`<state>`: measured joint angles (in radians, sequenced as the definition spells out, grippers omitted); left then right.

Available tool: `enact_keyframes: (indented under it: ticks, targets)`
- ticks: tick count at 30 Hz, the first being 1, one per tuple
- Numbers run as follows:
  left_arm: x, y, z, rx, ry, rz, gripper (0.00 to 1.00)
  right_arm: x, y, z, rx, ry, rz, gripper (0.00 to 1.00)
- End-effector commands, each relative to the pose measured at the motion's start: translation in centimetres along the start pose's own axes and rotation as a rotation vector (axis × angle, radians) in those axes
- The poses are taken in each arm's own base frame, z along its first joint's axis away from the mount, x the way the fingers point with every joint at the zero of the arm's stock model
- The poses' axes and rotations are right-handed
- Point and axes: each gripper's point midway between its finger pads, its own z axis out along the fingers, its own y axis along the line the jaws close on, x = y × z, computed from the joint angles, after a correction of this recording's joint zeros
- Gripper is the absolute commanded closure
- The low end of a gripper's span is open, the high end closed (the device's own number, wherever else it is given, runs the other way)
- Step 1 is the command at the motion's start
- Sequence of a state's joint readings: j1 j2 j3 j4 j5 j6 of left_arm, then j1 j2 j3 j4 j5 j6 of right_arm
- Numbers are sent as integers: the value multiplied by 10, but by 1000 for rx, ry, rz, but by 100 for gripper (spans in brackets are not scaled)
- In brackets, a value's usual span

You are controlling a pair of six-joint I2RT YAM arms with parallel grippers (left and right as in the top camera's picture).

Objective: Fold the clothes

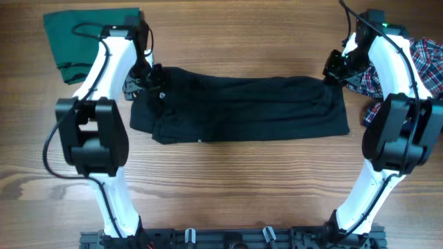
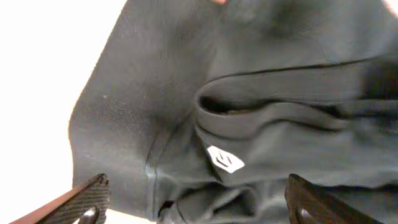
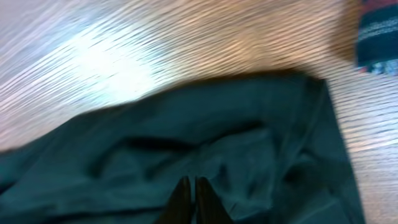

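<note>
Left wrist: left gripper (image 2: pixel 196 186) wide open over black polo shirt (image 2: pixel 249 93); right wrist: right gripper (image 3: pixel 192 188) closed, pinching its fabric.

The plaid shirt (image 1: pixel 429 55) runs off the overhead's right edge and behind the right arm (image 1: pixel 391 55), the left arm (image 1: pixel 114 59) overlaps the green garment (image 1: pixel 69 34), and the polo (image 3: pixel 155 168) is blurred throughout the right wrist view.
</note>
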<state>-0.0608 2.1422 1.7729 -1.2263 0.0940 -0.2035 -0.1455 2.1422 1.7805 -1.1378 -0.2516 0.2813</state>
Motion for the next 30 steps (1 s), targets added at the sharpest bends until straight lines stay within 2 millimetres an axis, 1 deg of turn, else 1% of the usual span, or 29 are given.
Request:
enact_keyframes:
  ticks: [1,2,3,5,8,10,12,14,17,19,20,23,24,25,28,30]
  targets:
    - [-7,-20,-51,79,-148,21,11,19,49,-20,-107,-10,-158,96]
    - [-6,-32,-53,133,-149,35,14,22,55,-15,-89,-8,-182,96]
    - [-3,-47,-54,195,-137,53,20,23,61,-7,-68,-8,-207,96]
    - [2,-70,-47,261,-108,86,26,29,78,9,-62,5,-245,96]
    - [4,-91,-29,262,-90,133,30,34,90,32,-27,22,-257,96]
    - [3,-108,-14,264,-87,172,36,38,95,44,-18,34,-266,96]
    - [2,-119,-4,268,-91,197,38,40,98,51,-14,43,-275,96]
    - [1,-130,6,272,-94,209,38,42,97,57,-5,56,-275,96]
    - [-3,-136,20,273,-92,202,38,38,80,69,79,45,-230,96]
    - [-4,-134,30,266,-77,195,38,38,73,74,104,38,-221,96]
    - [-4,-130,37,256,-63,187,38,41,69,80,108,44,-219,96]
    - [-3,-125,51,233,-34,161,38,46,56,90,147,52,-202,96]
    - [-2,-124,55,229,-23,155,38,45,48,91,178,47,-183,96]
    - [1,-122,60,221,-5,151,38,45,37,92,219,43,-169,96]
    - [1,-117,62,191,-4,147,37,43,22,88,259,46,-124,96]
    - [-1,-106,64,133,-16,142,37,42,4,83,299,54,-70,96]
